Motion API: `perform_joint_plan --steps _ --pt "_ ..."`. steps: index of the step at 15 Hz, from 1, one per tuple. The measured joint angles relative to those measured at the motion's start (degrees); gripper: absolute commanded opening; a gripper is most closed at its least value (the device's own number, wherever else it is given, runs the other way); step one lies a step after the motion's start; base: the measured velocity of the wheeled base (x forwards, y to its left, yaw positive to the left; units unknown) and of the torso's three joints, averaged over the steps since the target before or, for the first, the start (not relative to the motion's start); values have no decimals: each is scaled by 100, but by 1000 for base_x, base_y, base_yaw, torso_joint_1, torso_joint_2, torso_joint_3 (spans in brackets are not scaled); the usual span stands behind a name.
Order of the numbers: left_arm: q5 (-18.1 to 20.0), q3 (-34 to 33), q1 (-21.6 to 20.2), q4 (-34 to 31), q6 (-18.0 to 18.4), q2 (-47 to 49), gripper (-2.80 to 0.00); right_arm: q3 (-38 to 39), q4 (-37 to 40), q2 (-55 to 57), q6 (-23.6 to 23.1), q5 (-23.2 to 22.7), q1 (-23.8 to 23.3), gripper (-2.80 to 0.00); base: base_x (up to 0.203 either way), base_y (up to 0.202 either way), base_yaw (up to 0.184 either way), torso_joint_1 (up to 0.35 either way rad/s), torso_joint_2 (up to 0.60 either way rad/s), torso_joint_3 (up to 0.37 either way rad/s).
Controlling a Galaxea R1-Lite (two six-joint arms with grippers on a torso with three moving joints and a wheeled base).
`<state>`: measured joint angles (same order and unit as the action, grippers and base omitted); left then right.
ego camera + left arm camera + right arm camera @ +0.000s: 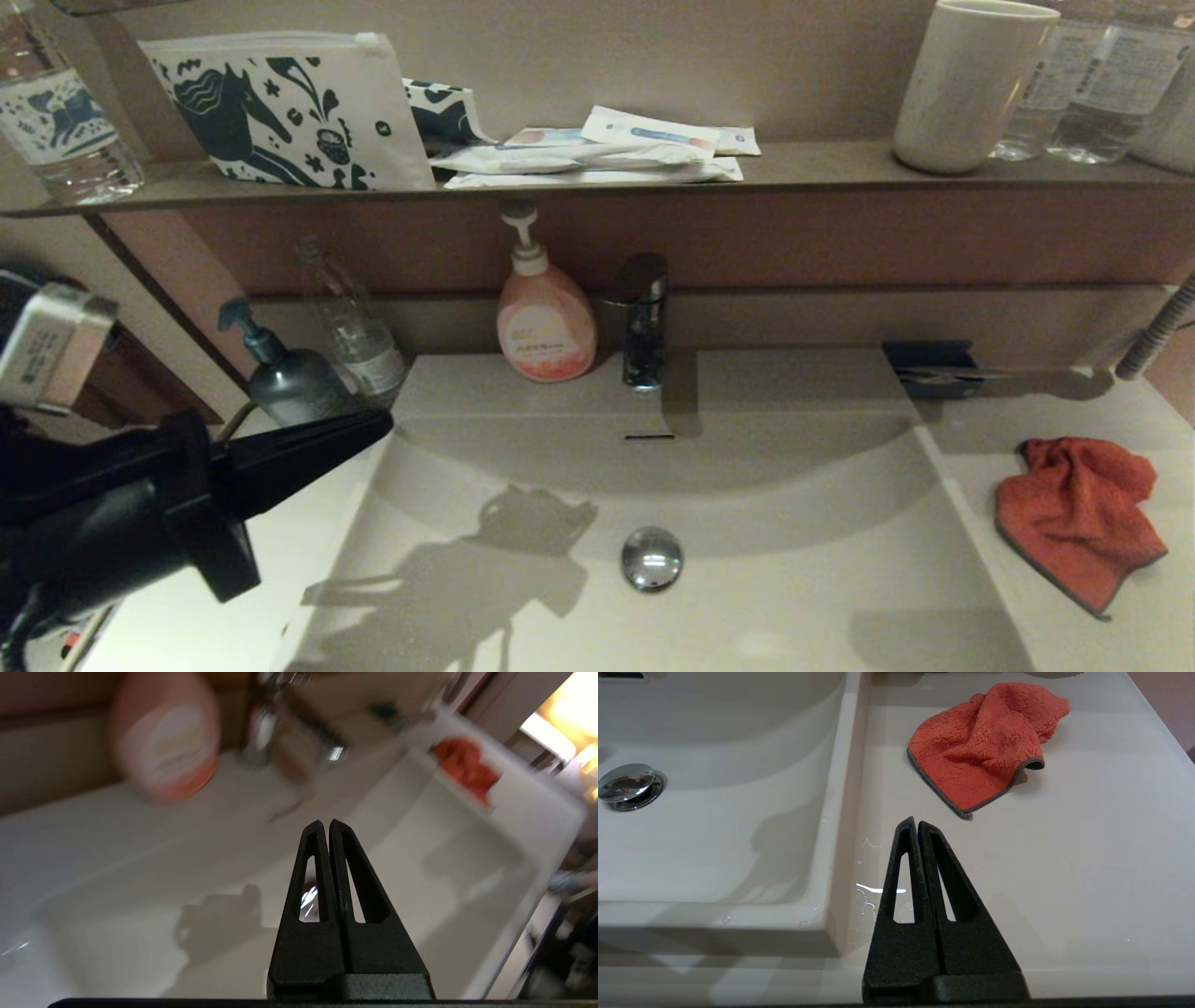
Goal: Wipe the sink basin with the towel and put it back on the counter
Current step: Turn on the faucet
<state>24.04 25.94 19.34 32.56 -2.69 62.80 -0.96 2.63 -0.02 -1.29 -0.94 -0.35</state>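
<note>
- The towel lies crumpled on the counter, right of the sink basin, touching neither gripper.
- The left gripper hangs above the basin's left edge, its fingers pressed together, holding nothing.
- The right gripper hovers over the near right counter, fingers closed and empty, near the towel but apart from it.
- The drain plug sits mid-basin.

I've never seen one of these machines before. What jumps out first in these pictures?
The orange-red towel stands out, lying crumpled on the pale counter right of the sink basin. At the left, the black left claw hangs shut above the basin's edge. The right claw, also shut, points over the counter toward the towel without touching it.
</note>
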Motion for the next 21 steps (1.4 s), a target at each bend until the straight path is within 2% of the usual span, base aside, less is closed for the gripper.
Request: perform_joint_plan --steps 2,4,7,12,17,21 --pt "-364 159 478 363 -238 476 -280 0 -1 0 0 0 0 -280 0 0 0 0 0 0" --pt "-432 354 696 480 -240 899 -280 0 0 0 0 0 0 -280 0 0 0 0 0 0" --pt "-666 686 847 888 -65 1608 -280 0 0 0 0 0 0 -280 0 0 0 0 0 0" --pt "-1720 1063 1147 2115 298 2847 -280 0 0 0 0 0 2 -280 0 0 0 0 0 0" --pt "-2575 1465 1462 2189 572 3460 -280 0 0 0 0 0 2 -280 0 0 0 0 0 0" --pt "-2885 1609 1824 2196 654 3632 -280 0 0 0 0 0 0 -280 0 0 0 0 0 0"
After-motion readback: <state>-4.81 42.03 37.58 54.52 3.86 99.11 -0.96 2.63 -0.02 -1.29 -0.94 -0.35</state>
